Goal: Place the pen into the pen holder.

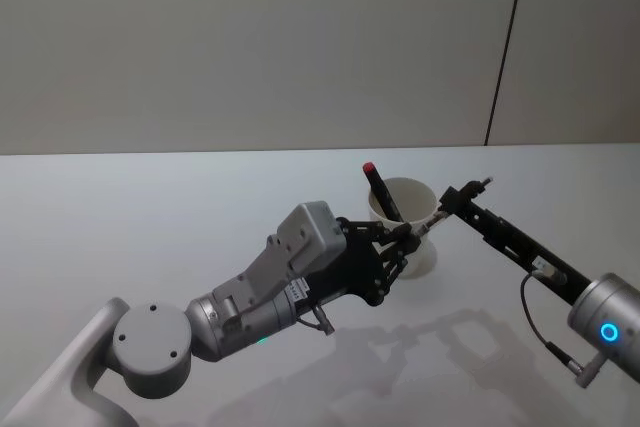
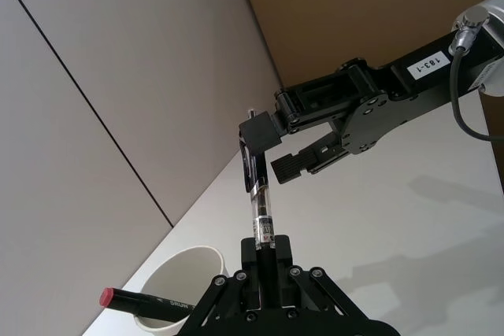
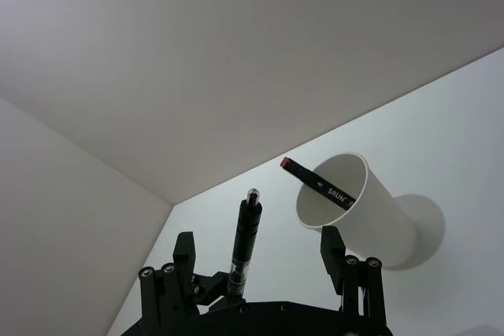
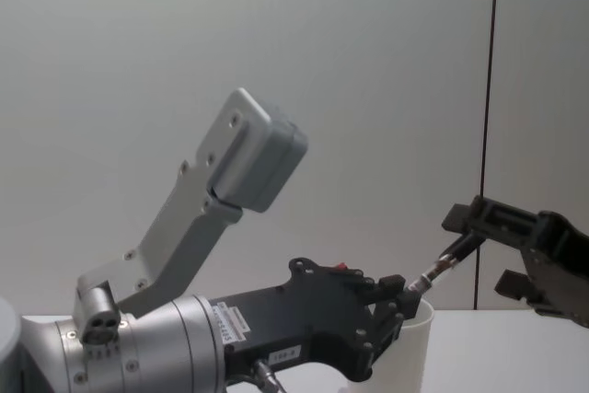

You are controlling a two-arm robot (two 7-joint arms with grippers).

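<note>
Left hand gripping pen [image 2: 261,212].

The left gripper [image 2: 266,261] pinches a pen [image 2: 260,210] — its far end sits between the right gripper's [image 2: 277,153] spread fingers, above the cup [image 2: 177,273].

Flat matte white tabletop [image 1: 150,217], far edge butts against a plain beige wall. One item sits directly on it: a plain white paper cup with rolled rim [image 1: 415,209], the pen holder, upright, right of centre, nearer the far edge. Cup throws a soft shadow on the surface just beside it.
</note>
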